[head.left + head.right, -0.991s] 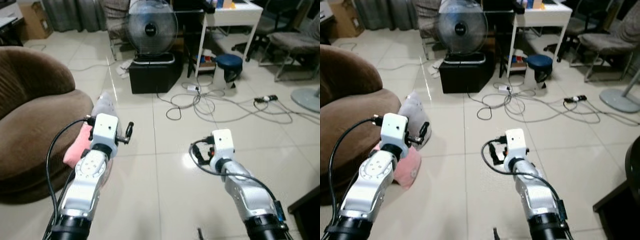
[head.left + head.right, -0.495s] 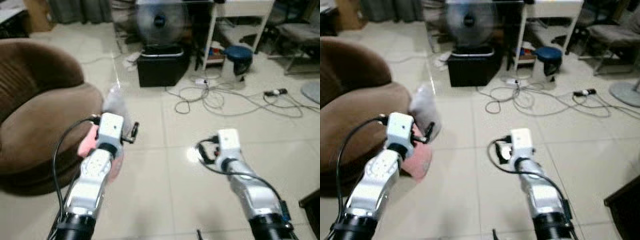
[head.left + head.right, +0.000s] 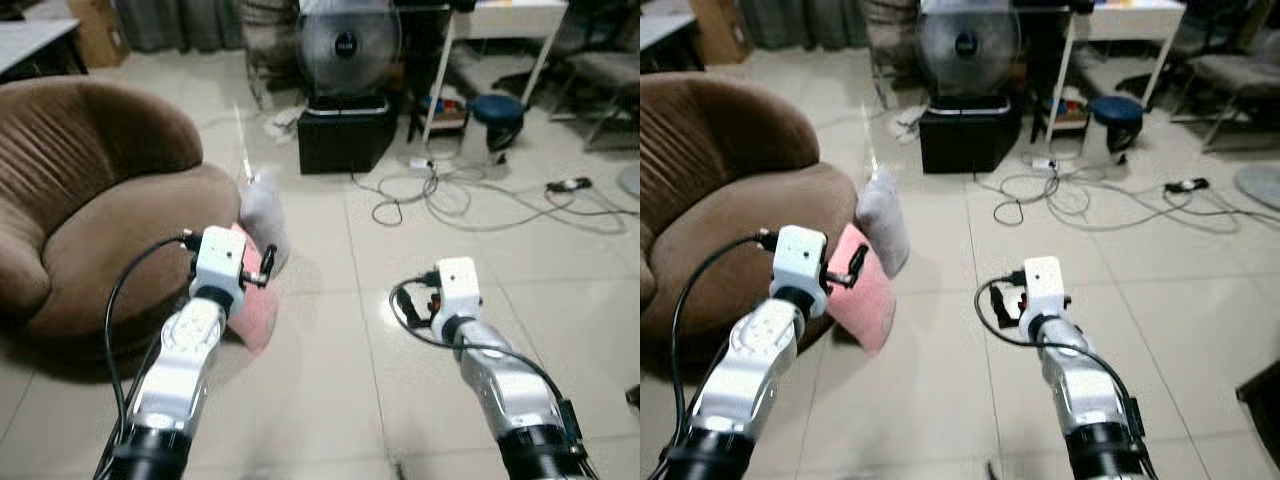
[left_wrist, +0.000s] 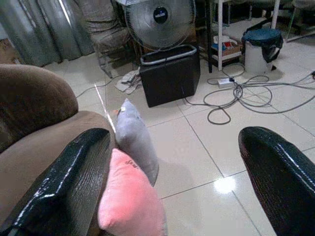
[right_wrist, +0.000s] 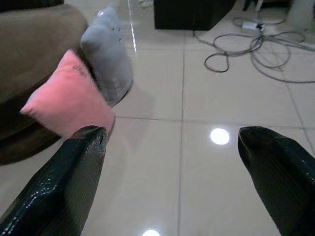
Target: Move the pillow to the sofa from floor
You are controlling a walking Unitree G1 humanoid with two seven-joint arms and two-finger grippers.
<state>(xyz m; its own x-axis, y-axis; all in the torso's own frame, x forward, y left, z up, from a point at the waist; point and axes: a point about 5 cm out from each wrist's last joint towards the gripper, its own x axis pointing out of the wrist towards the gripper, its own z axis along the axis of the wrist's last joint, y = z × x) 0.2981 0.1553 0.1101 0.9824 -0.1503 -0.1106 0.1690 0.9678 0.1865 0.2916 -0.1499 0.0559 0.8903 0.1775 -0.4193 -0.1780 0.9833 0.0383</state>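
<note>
A pink pillow (image 3: 866, 290) stands on the tiled floor (image 3: 940, 400) at left centre of the head views, leaning against the front of the brown sofa (image 3: 730, 200), which fills the upper left. Just behind it a grey pillow (image 3: 883, 215) also leans on the sofa's edge, touching the pink one. Both arms reach forward at mid-frame: the left gripper (image 4: 172, 182) hovers above the pink pillow, its fingers (image 4: 64, 182) spread wide — the pillow sits between them in the wrist view, not touched. The right gripper (image 5: 177, 182) hangs over bare floor to the right of the pillows, fingers (image 5: 280, 167) likewise spread wide and holding nothing. At top centre a round fan (image 3: 347, 45) stands behind a black box (image 3: 346, 137); to its right are a white table (image 3: 500, 25), a white bin with a blue top (image 3: 497, 115), and a tangle of cables (image 3: 450, 195) with a power strip (image 3: 565, 184) at the right edge.
</note>
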